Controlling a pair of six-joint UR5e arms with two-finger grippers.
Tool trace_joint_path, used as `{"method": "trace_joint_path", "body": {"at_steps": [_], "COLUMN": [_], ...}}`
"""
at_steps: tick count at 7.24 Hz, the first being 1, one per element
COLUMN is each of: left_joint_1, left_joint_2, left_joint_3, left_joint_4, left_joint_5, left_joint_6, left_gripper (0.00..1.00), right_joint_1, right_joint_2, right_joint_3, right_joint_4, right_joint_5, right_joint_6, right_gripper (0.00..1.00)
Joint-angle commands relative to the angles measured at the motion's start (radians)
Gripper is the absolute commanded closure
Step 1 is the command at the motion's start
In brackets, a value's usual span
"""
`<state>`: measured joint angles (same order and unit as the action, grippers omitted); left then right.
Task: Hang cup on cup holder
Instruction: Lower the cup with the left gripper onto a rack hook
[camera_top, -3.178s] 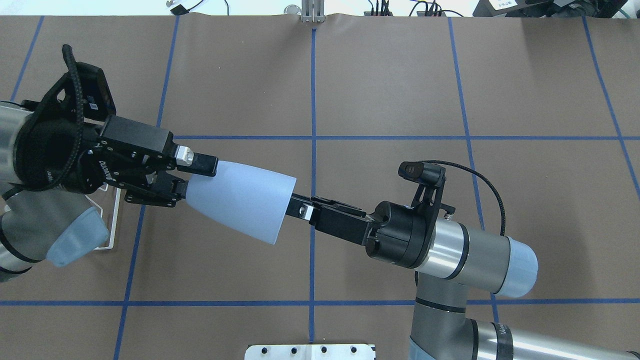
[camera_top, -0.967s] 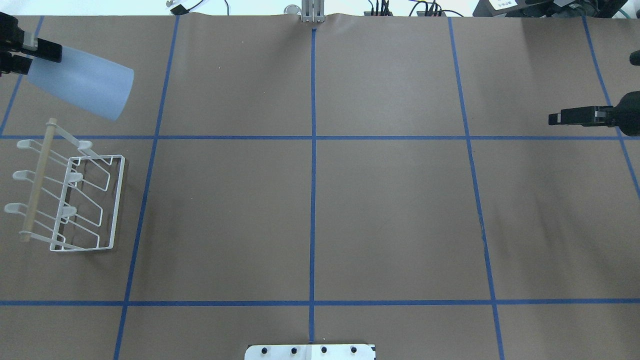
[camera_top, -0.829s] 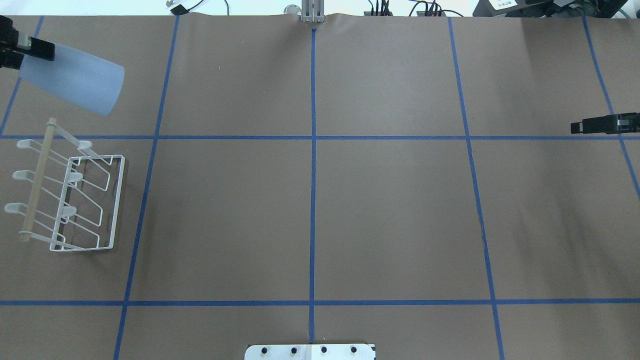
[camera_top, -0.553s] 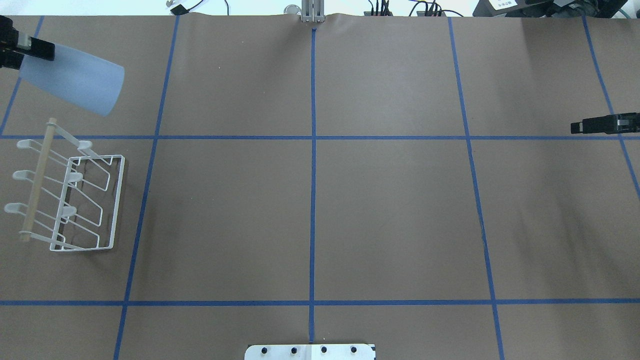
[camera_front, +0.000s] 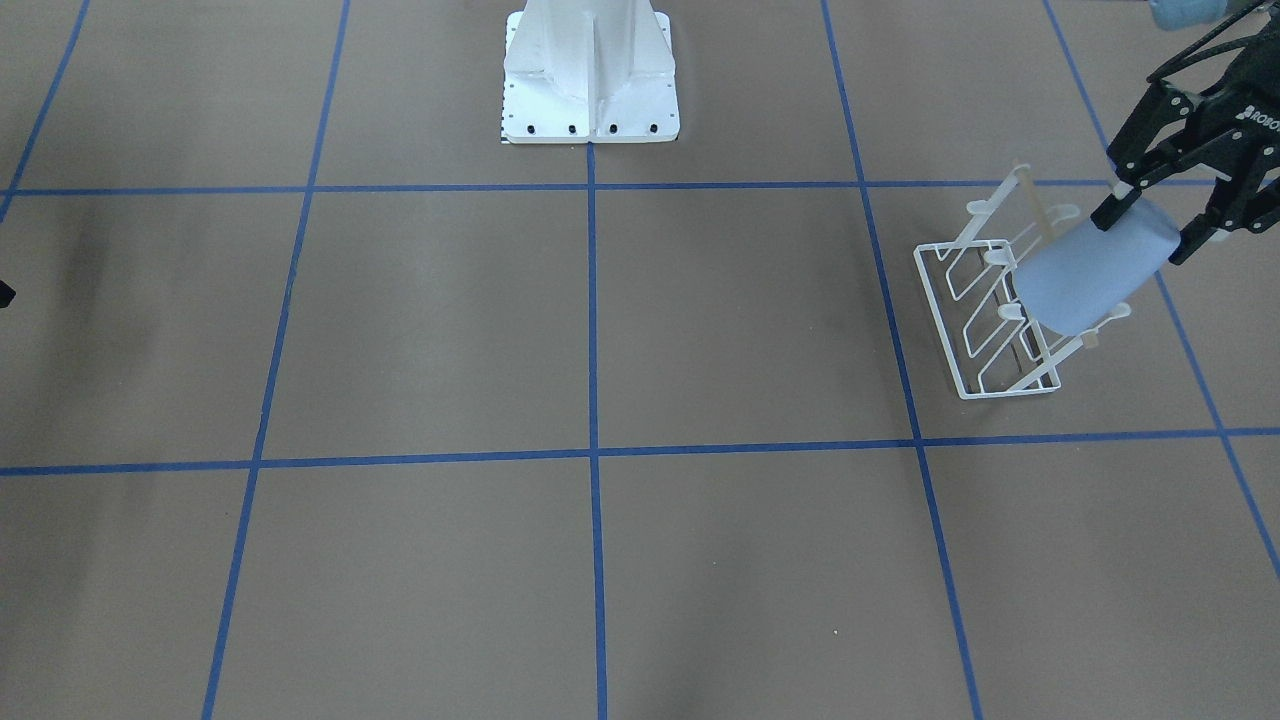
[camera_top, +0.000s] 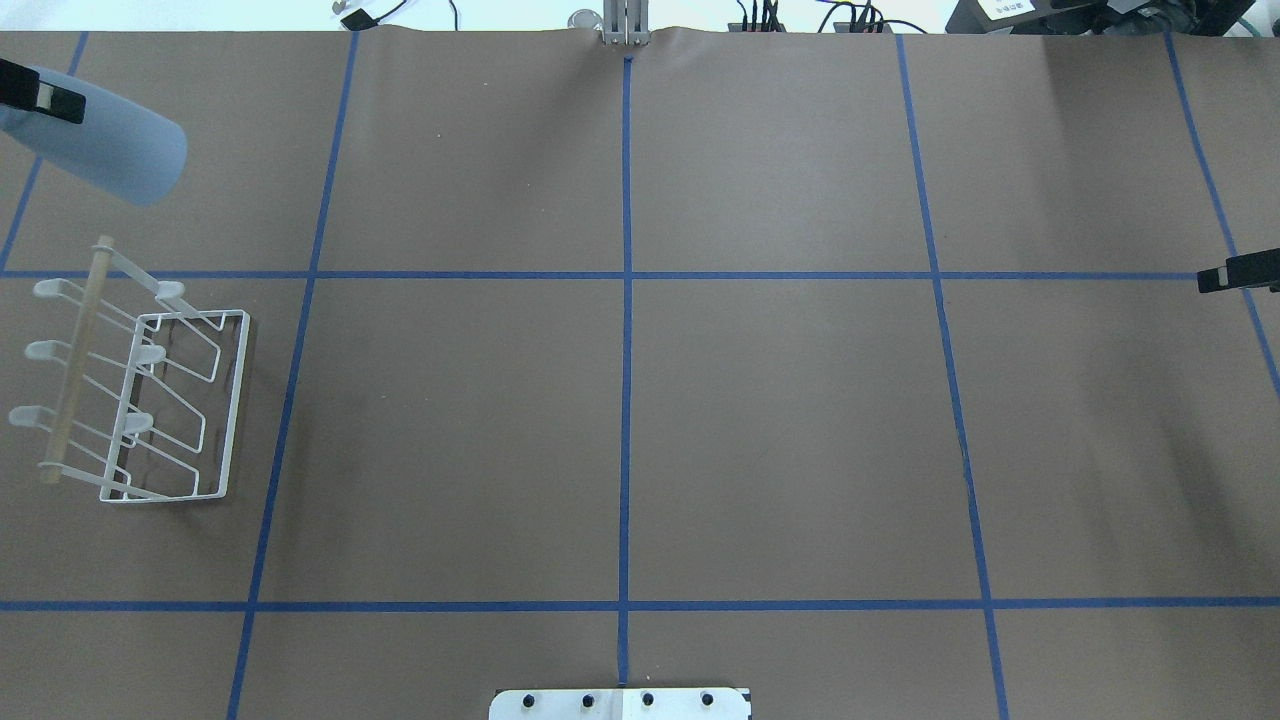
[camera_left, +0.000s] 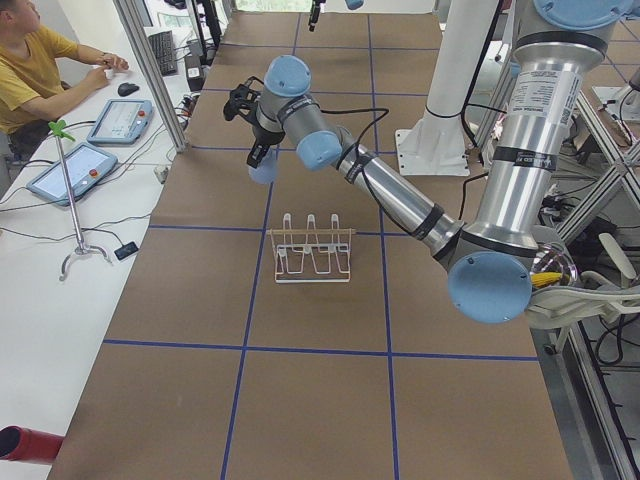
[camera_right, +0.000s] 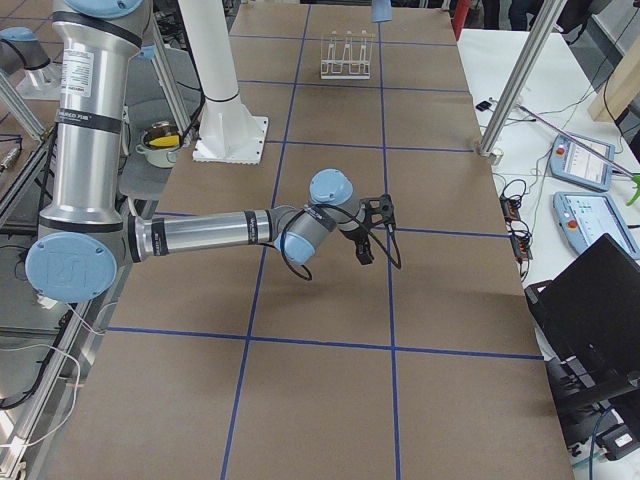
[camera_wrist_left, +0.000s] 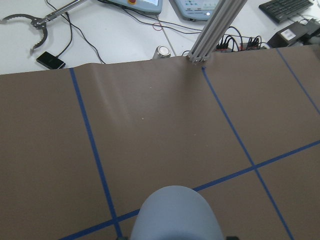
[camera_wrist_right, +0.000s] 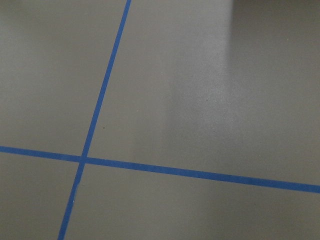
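Note:
My left gripper (camera_front: 1150, 232) is shut on the narrow base of the pale blue cup (camera_front: 1088, 275) and holds it in the air, tilted, rim pointing away from the gripper. In the overhead view the cup (camera_top: 115, 150) is at the far left, beyond the far end of the white wire cup holder (camera_top: 140, 395) and apart from it. The cup fills the bottom of the left wrist view (camera_wrist_left: 175, 215). The cup holder (camera_front: 985, 305) stands empty on the table. Only the tip of my right gripper (camera_top: 1238, 275) shows at the right edge; I cannot tell whether it is open.
The white robot base plate (camera_top: 620, 703) sits at the near middle edge. An aluminium post (camera_top: 625, 25) stands at the far edge. An operator (camera_left: 35, 70) sits at a side desk with tablets and cables past the table's far side.
My right gripper let go of the cup's rim and drew back to the right edge. My left gripper carried the cup to the far left corner, uncovering the cup holder.

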<state>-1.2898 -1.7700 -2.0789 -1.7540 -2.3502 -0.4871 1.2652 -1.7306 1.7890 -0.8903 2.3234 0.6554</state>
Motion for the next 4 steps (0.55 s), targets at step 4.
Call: {"method": "trace_joint_path", "body": {"at_steps": [4], "left_joint_1": [0.081], "left_joint_2": [0.003], "left_joint_3": [-0.138], "left_joint_4": [0.487], "left_joint_5": [0.103], "left_joint_6": [0.119], "left_gripper": [1.0], "right_joint_1": [0.144], "right_joint_2": [0.015], "right_joint_3": [0.065], "right_joint_4": [-0.69], "right_joint_5": [-0.082], "right_joint_6": [-0.674], "right_gripper": [0.0]}}
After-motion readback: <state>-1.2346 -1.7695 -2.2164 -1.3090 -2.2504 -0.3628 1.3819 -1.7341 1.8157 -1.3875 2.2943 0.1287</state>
